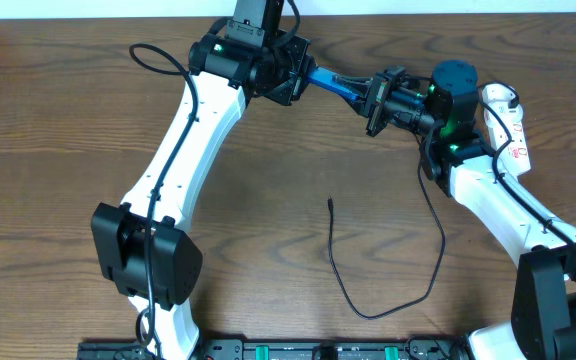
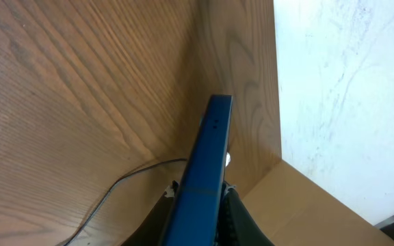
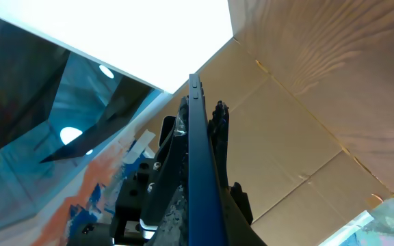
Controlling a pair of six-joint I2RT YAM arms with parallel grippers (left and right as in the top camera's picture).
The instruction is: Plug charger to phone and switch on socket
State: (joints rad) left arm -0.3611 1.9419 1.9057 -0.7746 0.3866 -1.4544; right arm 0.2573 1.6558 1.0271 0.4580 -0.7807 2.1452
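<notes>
The phone (image 1: 339, 85), blue and seen edge-on, hangs in the air above the far side of the table, held between both grippers. My left gripper (image 1: 296, 76) is shut on its left end, and my right gripper (image 1: 376, 100) is shut on its right end. The left wrist view shows the phone's blue edge (image 2: 209, 147) between my left jaws (image 2: 200, 198). The right wrist view shows the phone (image 3: 195, 130) between my right jaws (image 3: 205, 205). The charger cable (image 1: 368, 313) lies loose on the table, with its plug tip (image 1: 330, 203) free at mid-table. The white socket (image 1: 509, 122) lies at the far right.
The wooden table (image 1: 58, 120) carries the charger's loop between the arms. The cable also shows in the left wrist view (image 2: 125, 176). The right arm's base stands at the front right (image 1: 558, 290), and the left arm's base at the front left (image 1: 143, 255).
</notes>
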